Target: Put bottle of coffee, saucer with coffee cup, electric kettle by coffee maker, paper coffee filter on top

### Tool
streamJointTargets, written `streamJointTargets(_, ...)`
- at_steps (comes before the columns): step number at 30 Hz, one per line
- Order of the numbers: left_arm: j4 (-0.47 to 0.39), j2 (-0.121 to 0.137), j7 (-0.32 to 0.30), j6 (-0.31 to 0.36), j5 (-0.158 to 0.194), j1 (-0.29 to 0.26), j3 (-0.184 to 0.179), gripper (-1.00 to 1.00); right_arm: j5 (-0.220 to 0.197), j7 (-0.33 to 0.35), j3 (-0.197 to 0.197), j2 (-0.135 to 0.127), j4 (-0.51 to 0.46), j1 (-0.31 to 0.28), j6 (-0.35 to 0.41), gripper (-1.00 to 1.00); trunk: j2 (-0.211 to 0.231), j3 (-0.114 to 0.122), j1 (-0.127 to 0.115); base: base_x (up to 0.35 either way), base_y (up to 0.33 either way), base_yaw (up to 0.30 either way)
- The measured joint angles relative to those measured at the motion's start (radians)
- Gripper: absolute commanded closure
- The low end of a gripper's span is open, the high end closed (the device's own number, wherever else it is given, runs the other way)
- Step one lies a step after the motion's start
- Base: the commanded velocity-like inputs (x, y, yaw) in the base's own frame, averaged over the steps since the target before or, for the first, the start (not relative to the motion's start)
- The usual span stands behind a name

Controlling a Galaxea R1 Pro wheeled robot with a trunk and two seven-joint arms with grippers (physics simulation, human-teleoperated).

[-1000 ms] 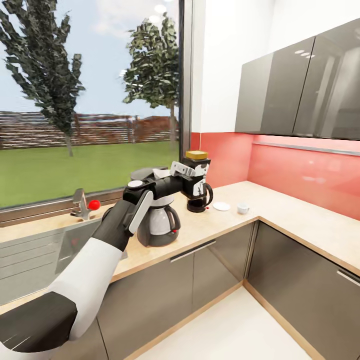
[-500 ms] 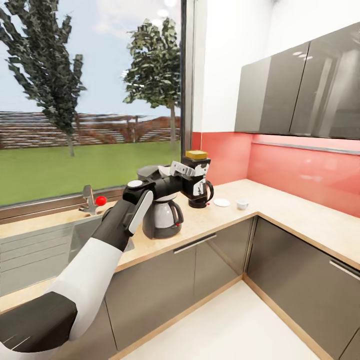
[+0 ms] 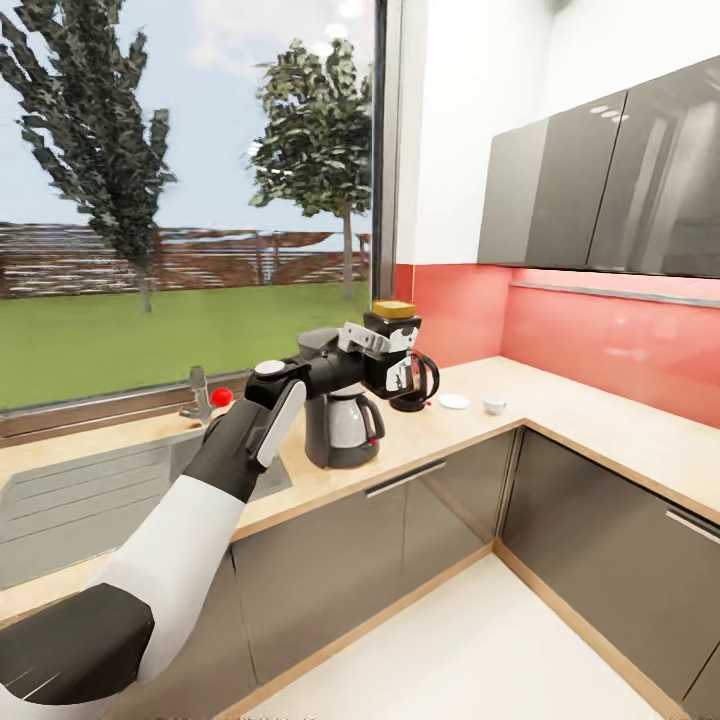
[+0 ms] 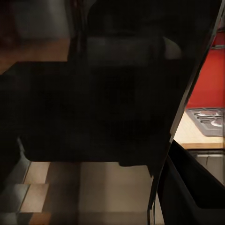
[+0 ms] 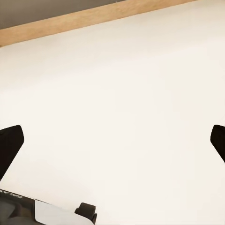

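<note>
The bottle of coffee stays pinched in the left gripper; right gripper spread; view shifted rightward.

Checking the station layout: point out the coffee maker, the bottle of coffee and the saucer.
coffee maker (image 3: 343,430), head view, on its white carafe.
bottle of coffee (image 3: 394,311), head view, on its tan-yellow lid.
saucer (image 3: 454,401), head view, on the middle of the white plate.

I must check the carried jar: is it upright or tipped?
Upright. In the head view the jar stands vertical in the left gripper, its tan lid level on top, held above the counter.
</note>
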Motion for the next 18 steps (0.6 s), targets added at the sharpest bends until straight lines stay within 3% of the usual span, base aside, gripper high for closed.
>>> streamJointTargets(18, 0.003, 0.001, 0.0, 0.0, 0.0, 0.0, 0.0, 1.0, 0.0, 0.0, 0.0, 0.0, 0.0, 0.0, 0.0, -1.0, 0.0, 0.0, 0.0, -0.012, 0.204, 0.0)
